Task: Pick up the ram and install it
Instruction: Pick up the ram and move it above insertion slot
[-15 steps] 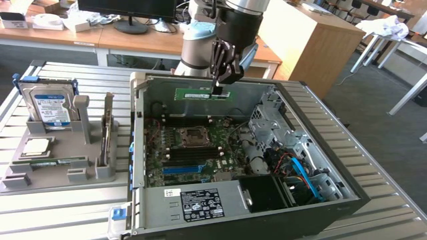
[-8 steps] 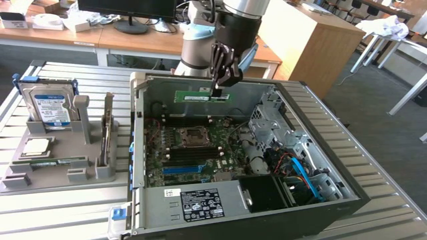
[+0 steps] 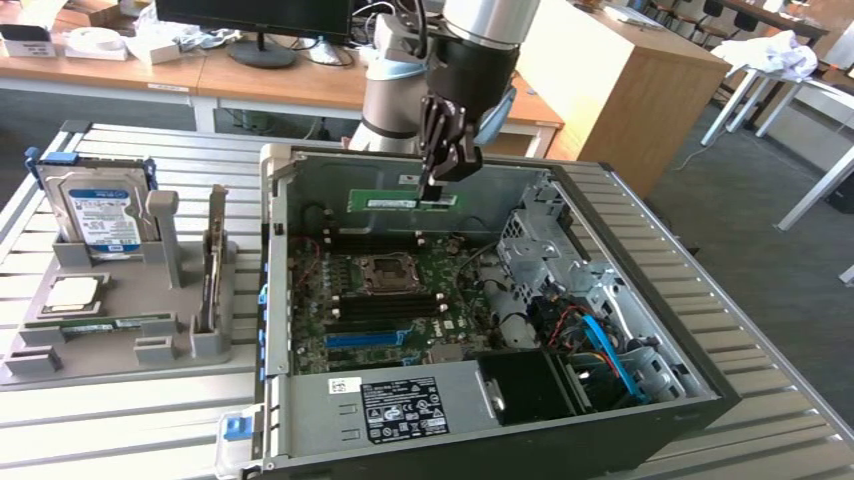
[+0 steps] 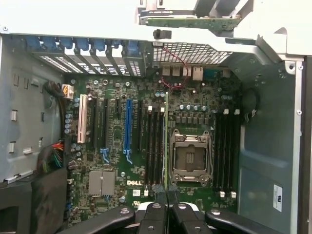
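You are working in an office-like lab with wooden desks behind, at a slatted metal surface that carries an open desktop computer case lying on its side. On the exterior view's left of the case stands a grey parts fixture, with a hard drive upright in it. Inside the case the motherboard lies face up. Your pincer hangs over the back part of the case, closed narrow on the ram, which it holds on edge, long side level, clear above the board and touching nothing else. In the wrist view the ram shows edge-on as a thin green line running out from the pincer. It lies parallel to the bank of black memory slots and just on the CPU socket side of them. To do this step well, I judge you should centre that green line exactly over one slot, with the stick parallel to it and not tilted. Whether the end latches stand open, and which way the notch faces, I cannot tell, so go gently and press evenly along the length.
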